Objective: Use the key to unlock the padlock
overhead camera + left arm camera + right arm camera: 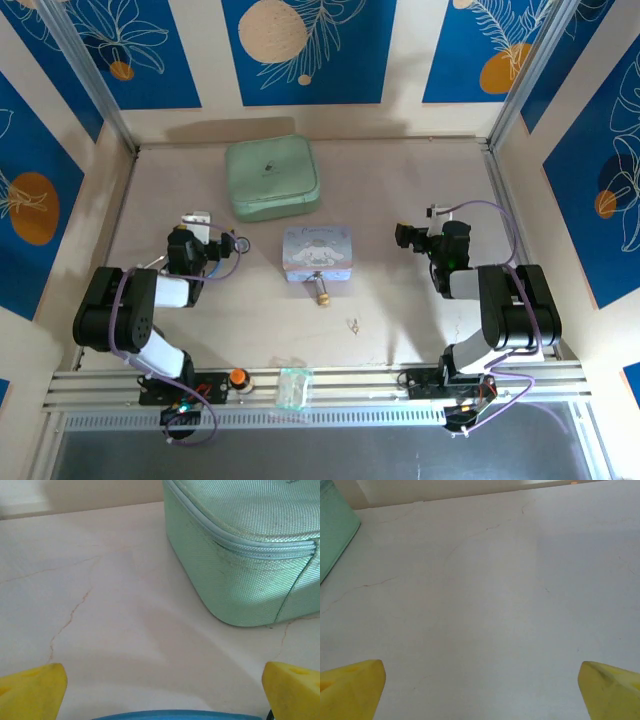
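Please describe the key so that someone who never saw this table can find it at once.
Find the lavender cartoon tin in the middle of the table; the brass padlock lies just in front of it. The key lies alone, a little nearer the front edge and to the right: the smallest, pale silvery thing there.

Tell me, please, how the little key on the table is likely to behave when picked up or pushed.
The key looks tiny, thin and flat on the table, so it is probably light and stiff but awkward to pinch. The table looks smooth, so a push would likely slide it, not roll it.
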